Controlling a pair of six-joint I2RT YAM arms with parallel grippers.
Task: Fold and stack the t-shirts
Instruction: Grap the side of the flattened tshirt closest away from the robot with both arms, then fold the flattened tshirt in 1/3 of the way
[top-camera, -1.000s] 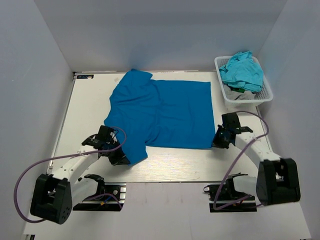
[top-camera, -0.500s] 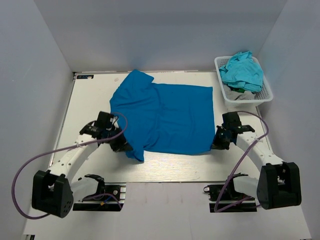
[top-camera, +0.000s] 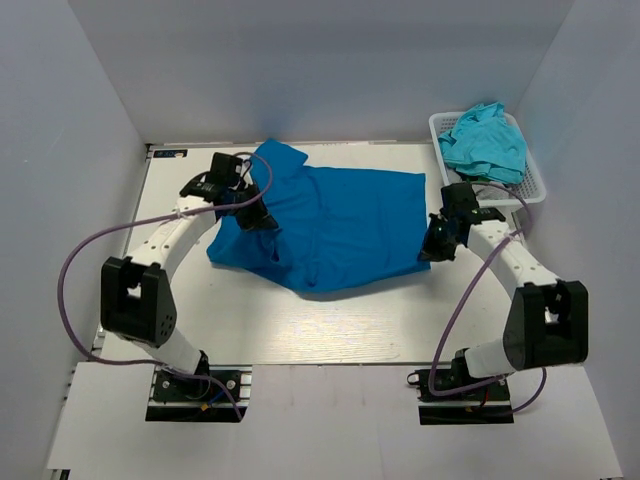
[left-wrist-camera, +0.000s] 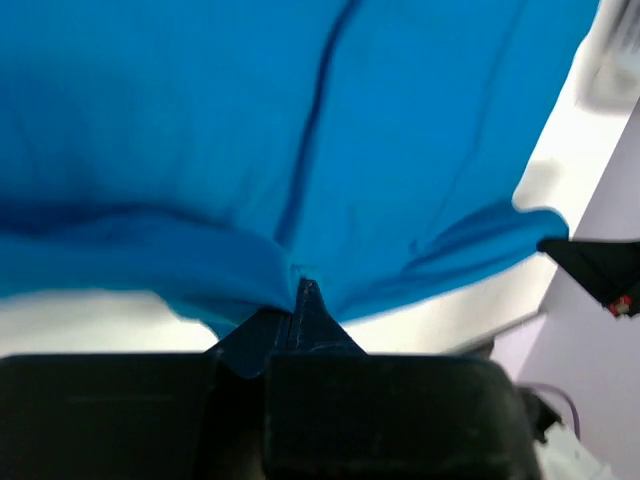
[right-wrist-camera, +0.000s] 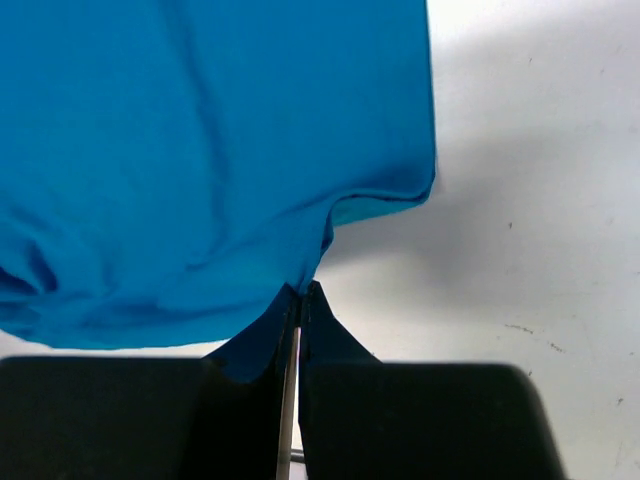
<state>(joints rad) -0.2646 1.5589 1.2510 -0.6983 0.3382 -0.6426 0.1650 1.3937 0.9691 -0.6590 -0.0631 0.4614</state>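
Observation:
The royal blue t-shirt (top-camera: 330, 225) lies across the middle of the table, its near half lifted and carried toward the back. My left gripper (top-camera: 252, 217) is shut on the shirt's near edge, toward its left end (left-wrist-camera: 240, 262). My right gripper (top-camera: 432, 250) is shut on the shirt's near right corner (right-wrist-camera: 330, 215). Both hold the cloth above the table. The turquoise-teal t-shirts (top-camera: 485, 140) are piled in the white basket (top-camera: 528, 195) at the back right.
The white lattice basket stands at the table's back right corner, just behind my right arm. Grey walls close in the table on the left, back and right. The right arm shows at the right edge of the left wrist view (left-wrist-camera: 600, 272).
Both grippers have moved away from the near edge toward the back, carrying the shirt's near edge with them. The left arm has swung far back and the shirt's near half has lifted.

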